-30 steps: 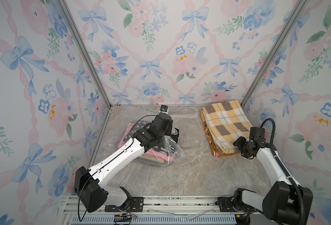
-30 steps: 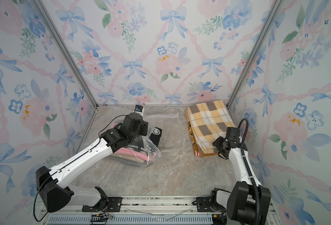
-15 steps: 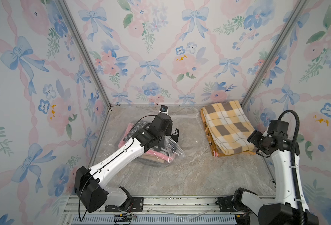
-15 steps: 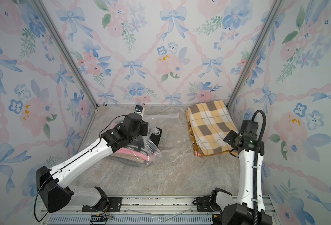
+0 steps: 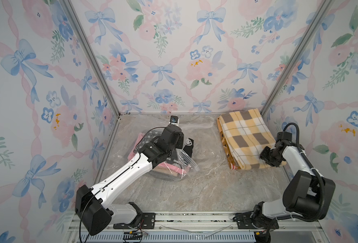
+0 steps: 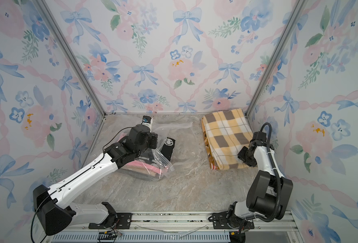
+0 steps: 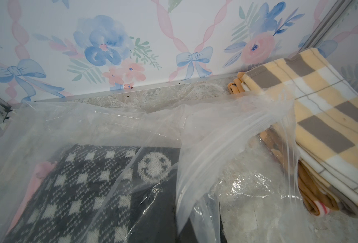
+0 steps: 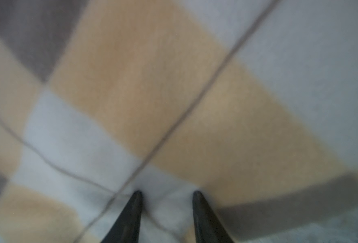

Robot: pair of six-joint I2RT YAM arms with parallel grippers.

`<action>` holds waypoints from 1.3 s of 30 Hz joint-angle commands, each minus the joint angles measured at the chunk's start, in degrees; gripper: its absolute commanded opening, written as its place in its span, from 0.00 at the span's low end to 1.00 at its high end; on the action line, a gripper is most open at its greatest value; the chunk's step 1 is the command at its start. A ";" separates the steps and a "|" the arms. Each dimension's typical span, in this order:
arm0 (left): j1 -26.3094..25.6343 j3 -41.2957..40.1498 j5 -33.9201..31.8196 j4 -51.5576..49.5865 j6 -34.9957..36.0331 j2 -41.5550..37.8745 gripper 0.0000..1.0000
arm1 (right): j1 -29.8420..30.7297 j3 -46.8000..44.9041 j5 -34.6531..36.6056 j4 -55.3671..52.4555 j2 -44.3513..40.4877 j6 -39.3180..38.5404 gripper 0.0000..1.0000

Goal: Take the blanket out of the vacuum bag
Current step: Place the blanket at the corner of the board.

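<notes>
- I call the back wall 12 o'clock and the robot's side 6 o'clock.
- The blanket point(image 5: 243, 136) lies folded on the table point(image 5: 195, 189) at about 1 o'clock, close to the corner. It looks to be out of the bag.
- The bag point(image 5: 189, 162) lies at about 10 o'clock, with a dark knit point(image 7: 110, 189) inside. In the left wrist view its clear zip edge comes right up to the blanket's side. I cannot tell if they overlap.
- The right gripper point(image 8: 167, 195) is on the blanket's 5 o'clock corner. Its jaws are partway in, with a bump of cloth between the tips. It is not a pinch yet.
- The left gripper point(image 5: 177, 141) is over the bag. Its fingers are hidden, but the jaws are closed. A flap of plastic stands up there, so I think it pinches that.
- To do this well, the right gripper should grab deep and take all the layers. If not, only the top layer may lift and the fold may fall open.
- Pull low and slow toward 4 o'clock, away from the bag's mouth. The wall is close, so there is little room.
- The left gripper should hold the bag so it does not slide along.
</notes>
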 commanded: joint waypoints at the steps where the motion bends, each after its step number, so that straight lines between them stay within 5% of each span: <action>1: 0.62 -0.33 0.04 -0.35 -0.05 0.10 0.00 | -0.31 -1.56 1.91 -2.30 1.01 -0.76 0.40; 7: 1.17 0.37 0.35 -0.31 0.73 1.15 0.00 | 1.17 -0.77 8.99 -5.91 -2.11 -2.08 0.41; 13: 1.94 -0.67 0.23 -0.35 1.09 -0.16 0.00 | 10.16 8.25 24.03 -16.16 -9.06 -1.56 0.45; 16: 2.27 -0.68 0.20 -0.48 1.16 -0.05 0.00 | 12.57 14.06 24.32 -16.07 -10.62 -2.93 0.56; 22: 2.26 0.98 1.07 -0.48 0.70 1.26 0.00 | 12.37 16.89 17.87 5.64 -9.23 -10.12 0.99; 31: 2.19 1.09 1.60 -0.31 -0.32 2.82 0.00 | 3.13 39.03 -6.88 11.75 17.12 -15.38 0.98; 39: 2.23 1.23 1.27 -0.37 0.12 4.16 0.00 | 2.66 53.94 -13.93 13.58 35.26 -22.37 0.84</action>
